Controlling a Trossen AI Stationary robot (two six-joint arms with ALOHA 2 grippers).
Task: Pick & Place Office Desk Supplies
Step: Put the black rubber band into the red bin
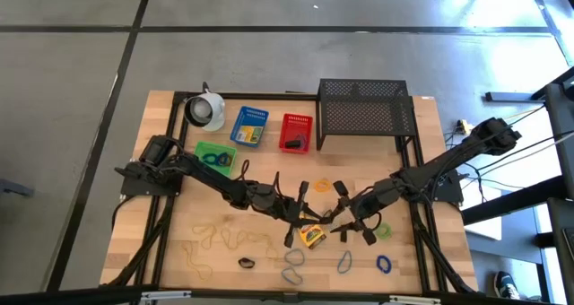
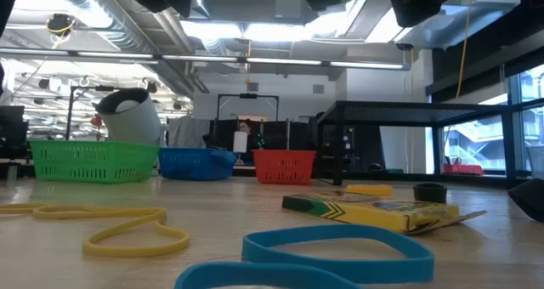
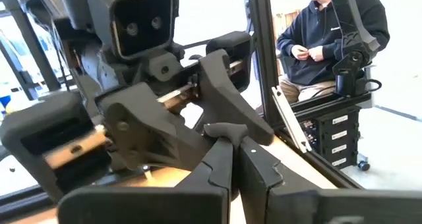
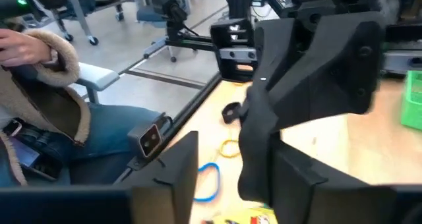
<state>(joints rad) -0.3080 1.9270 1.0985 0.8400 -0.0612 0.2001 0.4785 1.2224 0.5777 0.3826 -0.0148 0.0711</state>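
Left gripper (image 1: 308, 217): fingers (image 3: 221, 168) pressed together, and I see something dark between them in the left wrist view. Right gripper (image 1: 339, 222): fingers (image 4: 173, 174) stand apart, nothing held. I've got the two grippers tip to tip, nearly touching, over the table's middle.

Yellow-green crayon box (image 1: 312, 237) lies flat on the wood just under and between the two tips, on the near-edge side; I can't tell whether either touches it. In the right wrist view a corner of it shows (image 4: 247, 219) in the gap between the open fingers, with a blue rubber band (image 4: 208, 181) just beside it.

Farther out from the grippers:
- more blue loops (image 1: 343, 263) toward the near edge
- green loop (image 1: 384, 229) just beside the right gripper
- dark clip (image 1: 247, 263) and tan loops (image 1: 206, 238) off the left gripper's side
- orange loop (image 1: 323, 185) behind both

Well behind: green basket (image 1: 215, 155), blue basket (image 1: 249, 126), red basket (image 1: 296, 132), black mesh rack (image 1: 363, 108), white cup (image 1: 206, 110).

A seated person (image 3: 326, 36) is beyond the table.
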